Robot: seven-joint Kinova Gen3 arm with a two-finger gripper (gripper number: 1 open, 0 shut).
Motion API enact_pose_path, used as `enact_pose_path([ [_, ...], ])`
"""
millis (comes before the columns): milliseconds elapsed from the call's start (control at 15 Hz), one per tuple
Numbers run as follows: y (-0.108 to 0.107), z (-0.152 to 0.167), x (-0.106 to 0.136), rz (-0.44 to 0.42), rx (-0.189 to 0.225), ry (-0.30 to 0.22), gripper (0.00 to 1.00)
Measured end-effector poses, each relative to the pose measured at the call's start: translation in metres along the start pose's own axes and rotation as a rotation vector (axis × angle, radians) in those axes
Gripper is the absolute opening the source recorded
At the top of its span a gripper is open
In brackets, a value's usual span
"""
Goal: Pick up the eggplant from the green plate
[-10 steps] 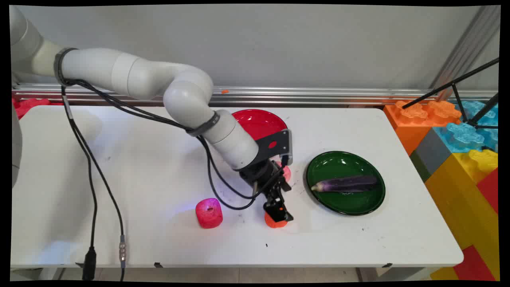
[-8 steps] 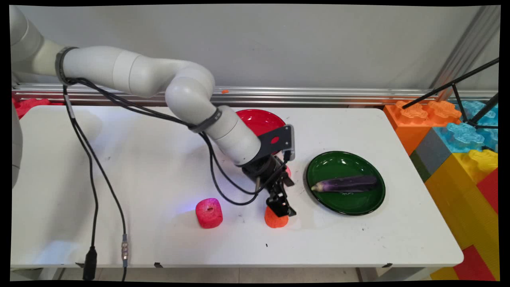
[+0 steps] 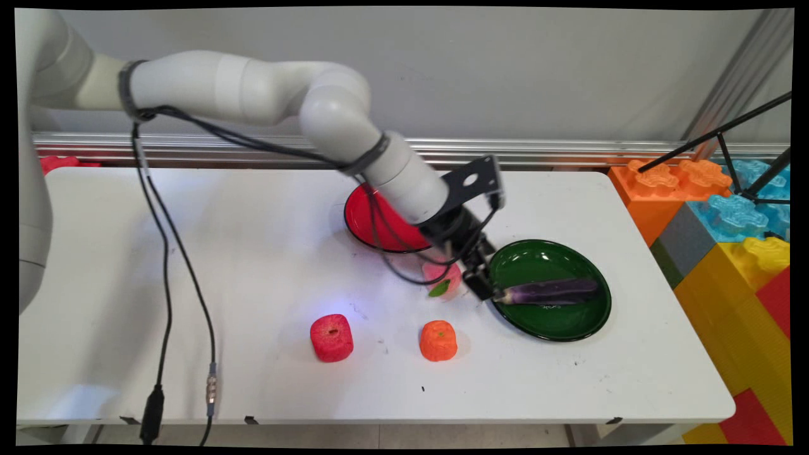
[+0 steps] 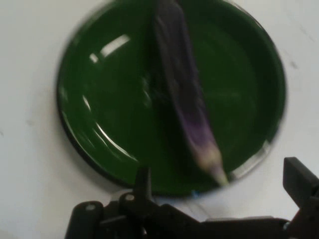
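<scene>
gripper at the near-left rim of the green plate, by the eggplant's pale tip

- spread across most of the main view: flat white table point(image 3: 253, 253), scuffed with small dark marks.
- stacked past the table's right end: big plastic building blocks point(image 3: 733, 240) in orange, blue, grey, yellow and red, with a thin black tripod leg point(image 3: 714, 136) slanting over them.
- reaching in from the upper left: white arm, black cables point(image 3: 170, 265) hanging from it and ending past the table's front edge.
- lying right of centre: round glossy dark green plate point(image 3: 556, 322), carrying a long purple eggplant point(image 3: 550, 291) with its pale end toward the left rim; seen from the hand view, the same plate point(image 4: 99, 99) fills the frame and the eggplant point(image 4: 182, 84) runs down to a whitish tip near the rim.
- set behind the wrist: round glossy red plate point(image 3: 363, 218), right side hidden by the arm and crossed by cable loops.
- poised over the green plate's left rim, just beside the eggplant's tip: black two-finger gripper point(image 3: 481, 287); fingers spread wide apart in the hand view, pinching nothing; contact with the eggplant cannot be told.
- resting just left of the gripper, between the two plates: pale pink toy fruit with a green leaf point(image 3: 442, 280), partly crossed by a cable.
- standing alone near the front edge: red rounded foam apple-like block point(image 3: 331, 337).
- standing right of it, well apart from the gripper: small orange foam fruit with a green stem dot point(image 3: 438, 340).
</scene>
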Motion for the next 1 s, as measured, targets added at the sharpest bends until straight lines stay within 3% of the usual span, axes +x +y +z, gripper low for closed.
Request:
enact_pose_path([
  [200,-0.012,0.015,0.024,-0.016,0.019,0.017,1.0],
  [467,-0.019,0.045,0.047,-0.042,0.009,0.02,1.0],
  [667,-0.019,0.062,0.054,-0.052,-0.005,0.014,1.0],
  [1000,-0.02,0.082,0.057,-0.059,0.006,-0.006,1.0],
])
